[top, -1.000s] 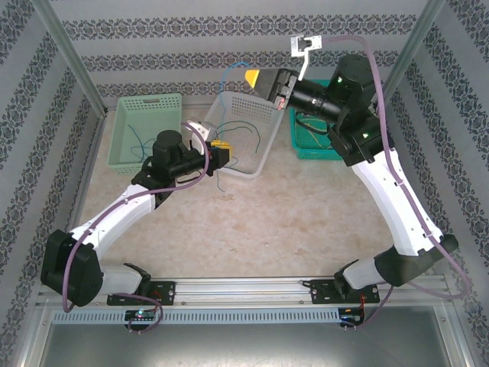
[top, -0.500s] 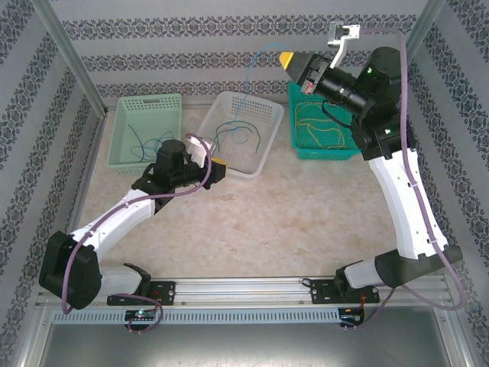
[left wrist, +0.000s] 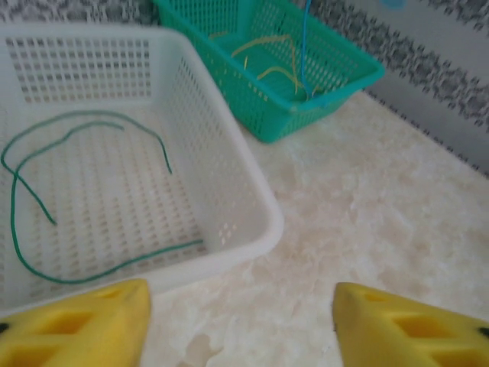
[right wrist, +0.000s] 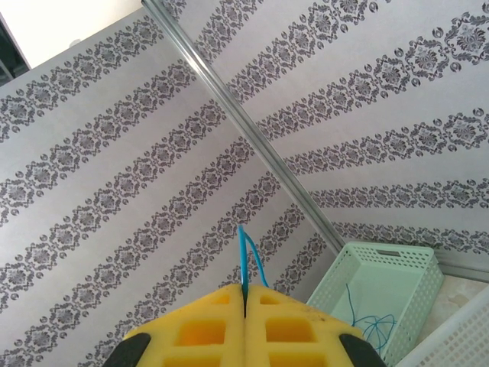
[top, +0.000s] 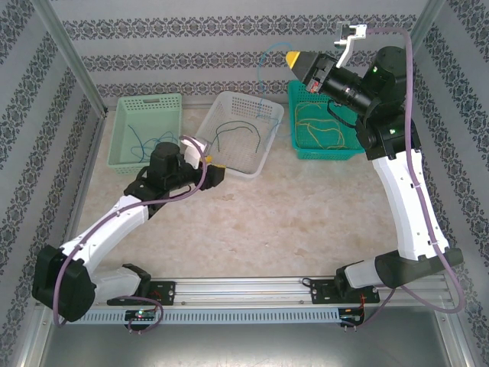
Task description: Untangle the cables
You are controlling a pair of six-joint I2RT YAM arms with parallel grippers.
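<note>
Lifting the pinched blue cable higher looks wise, so that its hanging tail clears the teal basket without dragging the yellow cables inside along. It likely belongs in the light green basket at far left, where more blue cables lie. The right hand grips it between closed pads, high above the baskets' far edge. The left hand hovers open over the counter at the near corner of the white basket, which holds green cables.
</note>
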